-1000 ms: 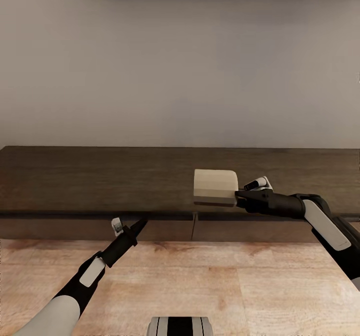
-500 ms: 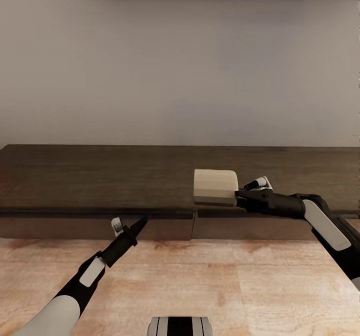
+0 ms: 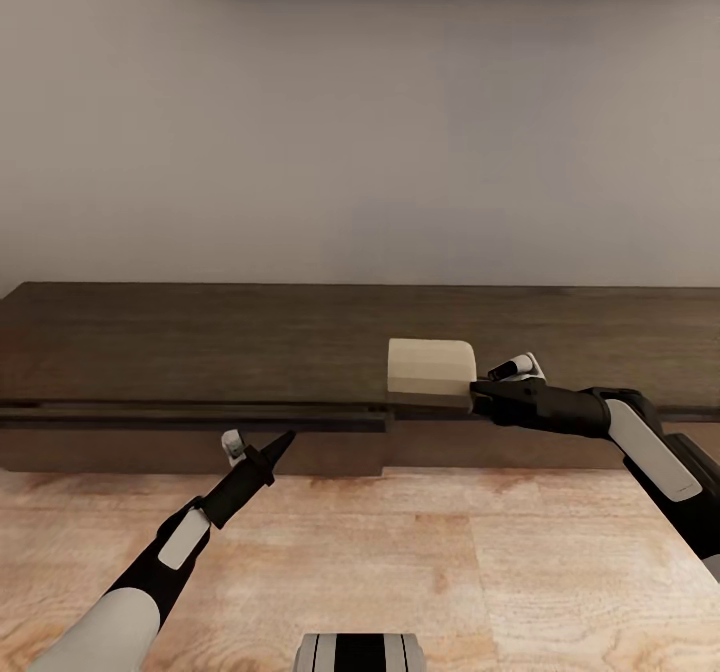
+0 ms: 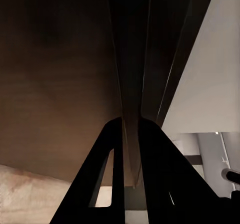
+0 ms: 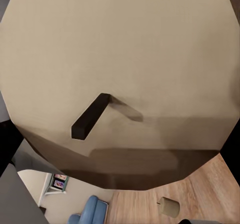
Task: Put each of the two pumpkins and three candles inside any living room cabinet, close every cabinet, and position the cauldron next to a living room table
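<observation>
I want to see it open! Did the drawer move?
Yes. The left hand pulled the drawer out from the cabinet, past the shut drawer beside it.

Cabinet (image 3: pixel 190 352) left drawer (image 3: pixel 195 417) now farther out.

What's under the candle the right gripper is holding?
The candle hangs over the cabinet top's front edge. The top-left drawer is barely cracked open; its inside is hidden.

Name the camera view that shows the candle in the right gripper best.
The right wrist view: the candle shows its top face and dark wick up close. In the head view the candle is seen from the side, held over the cabinet by the right gripper.
</observation>
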Available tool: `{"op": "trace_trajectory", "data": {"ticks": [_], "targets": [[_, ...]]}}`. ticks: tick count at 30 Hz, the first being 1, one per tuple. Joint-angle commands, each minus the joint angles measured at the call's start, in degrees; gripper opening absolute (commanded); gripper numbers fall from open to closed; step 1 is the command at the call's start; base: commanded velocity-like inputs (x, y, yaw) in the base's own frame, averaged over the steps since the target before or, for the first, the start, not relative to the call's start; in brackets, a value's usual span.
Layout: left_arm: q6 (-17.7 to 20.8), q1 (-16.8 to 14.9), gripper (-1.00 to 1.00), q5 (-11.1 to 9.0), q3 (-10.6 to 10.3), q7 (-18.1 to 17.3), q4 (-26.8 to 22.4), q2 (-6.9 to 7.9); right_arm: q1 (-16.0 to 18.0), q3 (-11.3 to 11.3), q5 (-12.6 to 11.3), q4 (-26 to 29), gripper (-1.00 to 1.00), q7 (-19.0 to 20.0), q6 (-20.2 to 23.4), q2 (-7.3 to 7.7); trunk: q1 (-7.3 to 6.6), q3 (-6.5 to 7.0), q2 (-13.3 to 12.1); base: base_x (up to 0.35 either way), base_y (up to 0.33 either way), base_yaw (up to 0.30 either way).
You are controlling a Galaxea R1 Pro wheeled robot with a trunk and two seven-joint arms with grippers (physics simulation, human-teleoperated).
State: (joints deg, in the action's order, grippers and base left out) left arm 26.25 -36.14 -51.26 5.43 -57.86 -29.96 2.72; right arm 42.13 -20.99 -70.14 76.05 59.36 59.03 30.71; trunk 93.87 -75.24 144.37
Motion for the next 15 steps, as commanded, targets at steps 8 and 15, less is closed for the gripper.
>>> {"op": "trace_trajectory", "data": {"ticks": [8, 15], "targets": [[-0.4, 0.0, -1.00, 0.6, -0.2, 0.1, 2.4, 0.01, 0.1, -0.1, -0.2, 0.0, -1.00, 0.1, 0.2, 0.04, 0.00, -0.05, 0.0, 0.000, 0.000, 0.000], [-0.4, 0.0, -1.00, 0.6, -0.2, 0.1, 2.4, 0.01, 0.1, -0.1, -0.2, 0.0, -1.00, 0.1, 0.2, 0.05, 0.00, -0.05, 0.0, 0.000, 0.000, 0.000]]}}
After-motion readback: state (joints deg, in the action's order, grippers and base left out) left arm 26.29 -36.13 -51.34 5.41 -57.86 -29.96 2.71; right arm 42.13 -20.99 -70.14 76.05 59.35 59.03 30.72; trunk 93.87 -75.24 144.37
